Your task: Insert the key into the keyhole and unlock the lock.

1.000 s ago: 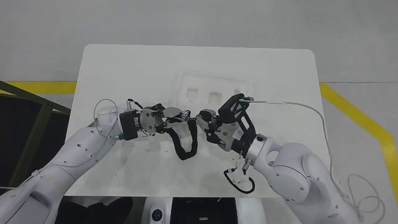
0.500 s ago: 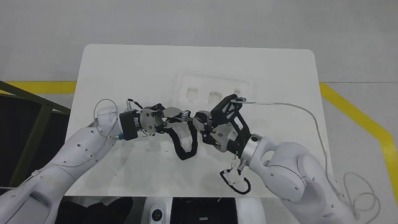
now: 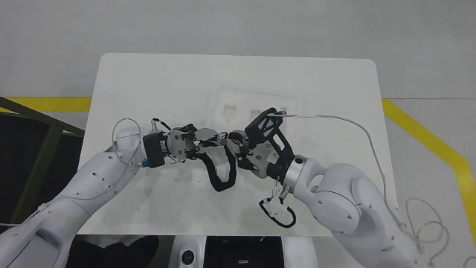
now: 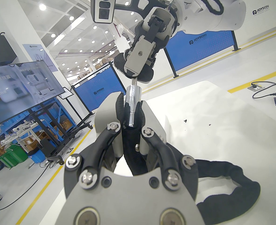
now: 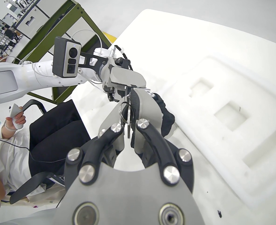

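As the key is closing on the keyhole: we are watching the key (image 4: 134, 81) bridging the small gap between the right gripper's fingers and the end of the lock (image 4: 132, 108). How deep it is sitting, we cannot tell.
Lock: its chrome cylinder is hanging above the table between the two grippers, with the black cable (image 3: 221, 177) drooping in a loop toward our side.
Right gripper (image 5: 128, 108): it is pinching the key's head tight, with the key ring caught alongside.
Left gripper (image 4: 129, 110): it is clamping the cylinder, with the keyhole end pointing at the key.
Change: over the last second the right gripper is sliding in toward the lock and its wrist is rolling, while the left arm is staying put.
Meaning: we are reading this as insertion under way, perhaps the turn beginning. Nothing is showing the lock released yet.
Table (image 3: 149, 82): white, and it is carrying a white foam tray (image 3: 253, 104) with three square pockets just beyond the grippers.
Room: a yellow floor line (image 3: 420, 130) is running past the table. Blue panels (image 4: 198, 47) and a big screen (image 4: 23, 87) are standing farther off.
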Robot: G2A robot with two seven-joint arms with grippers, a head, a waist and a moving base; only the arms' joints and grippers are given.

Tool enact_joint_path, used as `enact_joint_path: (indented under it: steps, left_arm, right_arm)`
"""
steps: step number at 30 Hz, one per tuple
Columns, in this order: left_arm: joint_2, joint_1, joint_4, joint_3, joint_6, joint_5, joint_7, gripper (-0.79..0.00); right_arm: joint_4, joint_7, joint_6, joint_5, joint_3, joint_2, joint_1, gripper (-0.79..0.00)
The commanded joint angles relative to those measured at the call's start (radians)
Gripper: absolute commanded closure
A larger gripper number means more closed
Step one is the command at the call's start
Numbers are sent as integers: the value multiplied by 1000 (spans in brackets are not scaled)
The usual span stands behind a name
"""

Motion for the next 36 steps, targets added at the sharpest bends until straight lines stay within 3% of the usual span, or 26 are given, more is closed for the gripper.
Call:
enact_joint_path:
  steps: [1, 16, 18, 36]
  left_arm:
    - [0, 0, 0, 0, 0, 0, 0, 0]
    - [0, 0, 0, 0, 0, 0, 0, 0]
    - [0, 0, 0, 0, 0, 0, 0, 0]
    - [0, 0, 0, 0, 0, 0, 0, 0]
  right_arm:
    - [6, 4, 4, 2, -4, -2, 7, 0]
    - [39, 21, 12, 6, -29, -19, 39, 0]
    - [43, 21, 11, 8, -32, -21, 42, -83]
    - [43, 25, 2, 11, -16, -30, 42, -231]
